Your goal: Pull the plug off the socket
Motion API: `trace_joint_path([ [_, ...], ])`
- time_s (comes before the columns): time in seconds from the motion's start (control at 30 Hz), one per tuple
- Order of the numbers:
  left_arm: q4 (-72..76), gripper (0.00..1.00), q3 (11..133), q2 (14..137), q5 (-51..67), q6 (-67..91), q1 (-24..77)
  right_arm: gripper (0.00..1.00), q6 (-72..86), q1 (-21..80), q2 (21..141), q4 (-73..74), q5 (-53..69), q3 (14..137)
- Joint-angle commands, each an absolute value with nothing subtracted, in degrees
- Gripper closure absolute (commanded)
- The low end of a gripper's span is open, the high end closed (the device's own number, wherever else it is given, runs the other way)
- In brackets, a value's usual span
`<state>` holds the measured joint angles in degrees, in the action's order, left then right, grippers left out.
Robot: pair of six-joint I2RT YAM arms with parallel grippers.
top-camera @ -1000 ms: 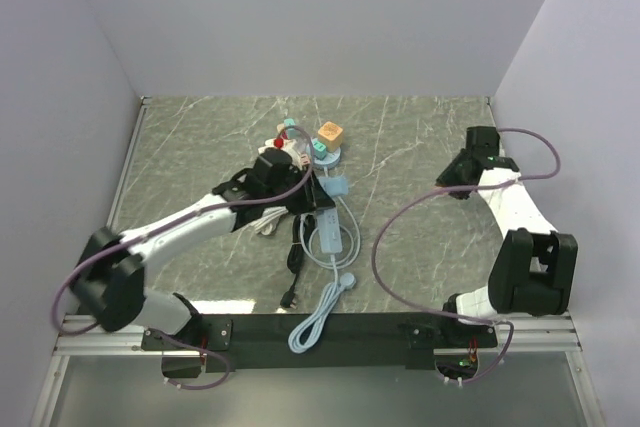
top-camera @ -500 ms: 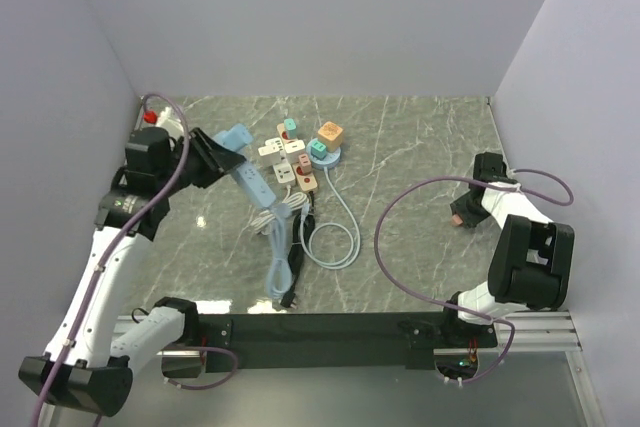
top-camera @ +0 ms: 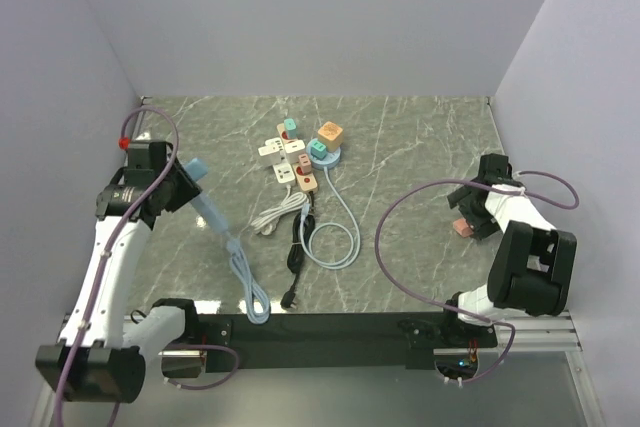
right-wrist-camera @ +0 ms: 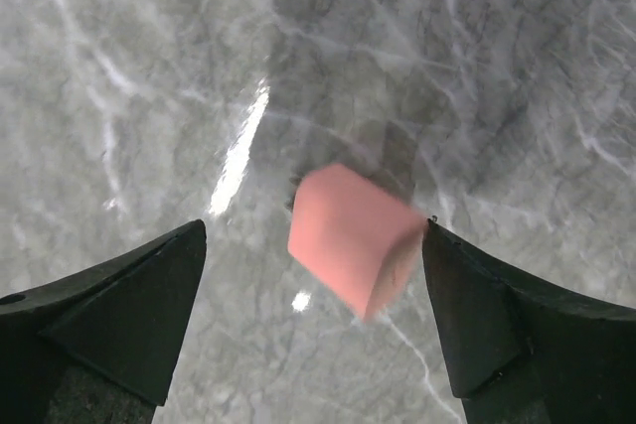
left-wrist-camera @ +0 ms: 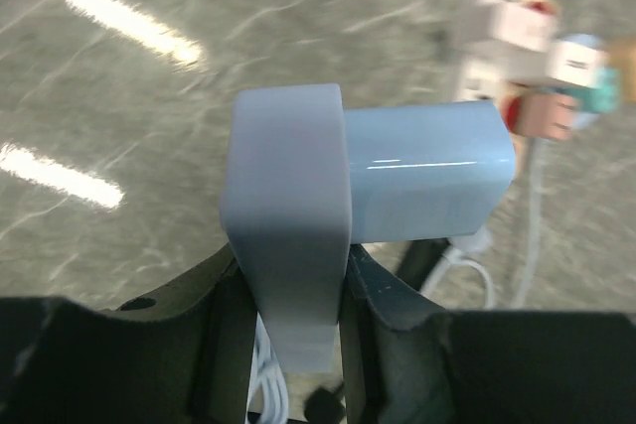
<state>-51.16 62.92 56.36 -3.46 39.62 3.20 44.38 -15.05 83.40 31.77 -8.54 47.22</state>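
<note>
My left gripper is shut on a light-blue socket strip, held off the table at the left. A light-blue plug block sits on the strip's side. The strip's pale cable trails down to the near edge. At the right, my right gripper stands open. A pink cube plug lies between its fingers, blurred, close to the right finger, with the table just below it.
A cluster of white and tan socket strips with coloured plugs lies at the table's middle back, beside an orange cube on a teal base. A white cable loop and a black cord lie in front. Walls close both sides.
My right gripper has opened and let go of the pink plug. My left arm has swung from the middle to the left with the blue strip, and raised it a little.
</note>
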Motion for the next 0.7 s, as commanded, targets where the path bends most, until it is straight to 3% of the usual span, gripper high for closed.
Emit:
trace_joint_path([
  [0.0,-45.6,1.0,59.4,56.7,-0.4,36.4,-1.5,0.04,44.0,-15.5,78.1,33.4,-7.1,49.0],
  [0.27,-37.5,0.99,55.1,62.5,9.7,29.4,-5.9,0.02,39.5,-12.3,70.9,38.7,-1.4,57.7],
  [0.33,-35.3,0.99,53.6,63.8,14.9,28.4,-5.8,0.02,35.4,-9.3,71.5,39.2,4.2,59.0],
  [0.4,-33.6,0.99,51.6,64.6,21.8,27.3,-5.8,0.02,31.8,-6.6,71.4,34.6,17.2,57.8],
  [0.67,-32.3,0.99,51.1,68.7,32.7,21.7,3.3,0.06,26.2,18.6,75.5,22.3,37.2,61.6],
])
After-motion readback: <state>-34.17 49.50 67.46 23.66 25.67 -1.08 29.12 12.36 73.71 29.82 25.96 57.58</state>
